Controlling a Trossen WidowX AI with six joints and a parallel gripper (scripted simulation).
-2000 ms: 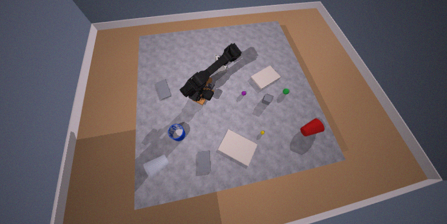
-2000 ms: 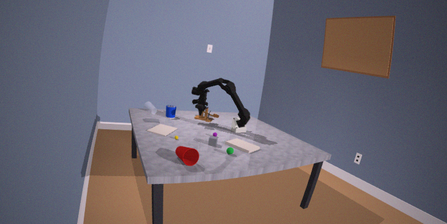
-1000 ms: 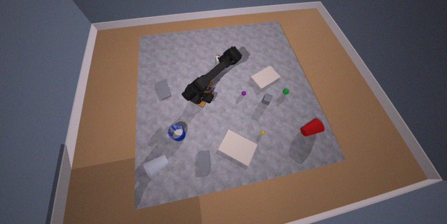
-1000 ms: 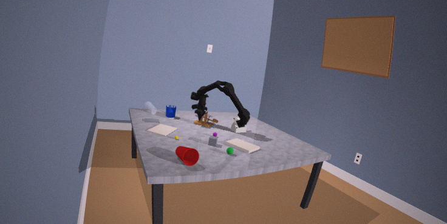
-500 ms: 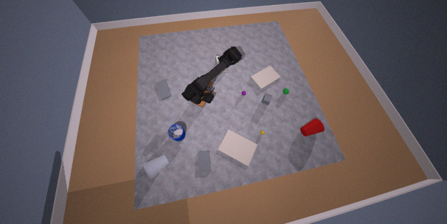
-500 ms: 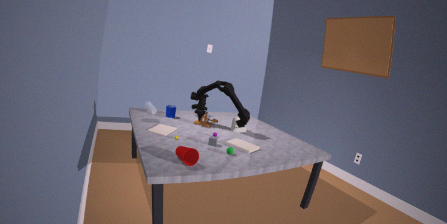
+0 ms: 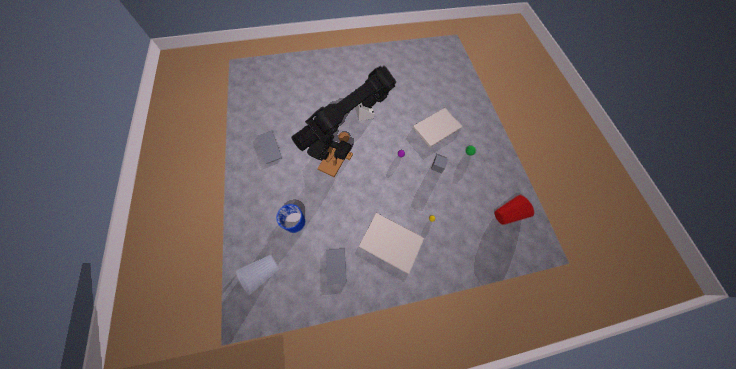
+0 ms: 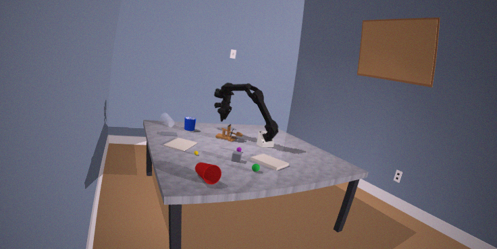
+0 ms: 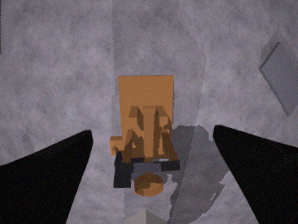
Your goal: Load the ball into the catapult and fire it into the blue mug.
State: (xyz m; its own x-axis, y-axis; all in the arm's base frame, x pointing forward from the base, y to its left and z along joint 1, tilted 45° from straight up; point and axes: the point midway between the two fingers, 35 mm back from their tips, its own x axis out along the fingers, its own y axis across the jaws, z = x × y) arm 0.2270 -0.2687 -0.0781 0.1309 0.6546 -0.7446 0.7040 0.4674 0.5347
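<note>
End effector (image 8: 222,117) open above catapult (image 8: 228,134)

Top: high overhead. Exterior: distant side. Wrist: close, downward. All share catapult (image 9: 145,137).

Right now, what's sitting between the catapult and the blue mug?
Nothing: in the top view, only bare grey tabletop and shadow lie between the catapult and the blue mug.

Wide-open gripper (image 9: 152,183) fingers frame the wooden catapult (image 9: 145,137) standing below on the grey table (image 9: 60,50).
</note>
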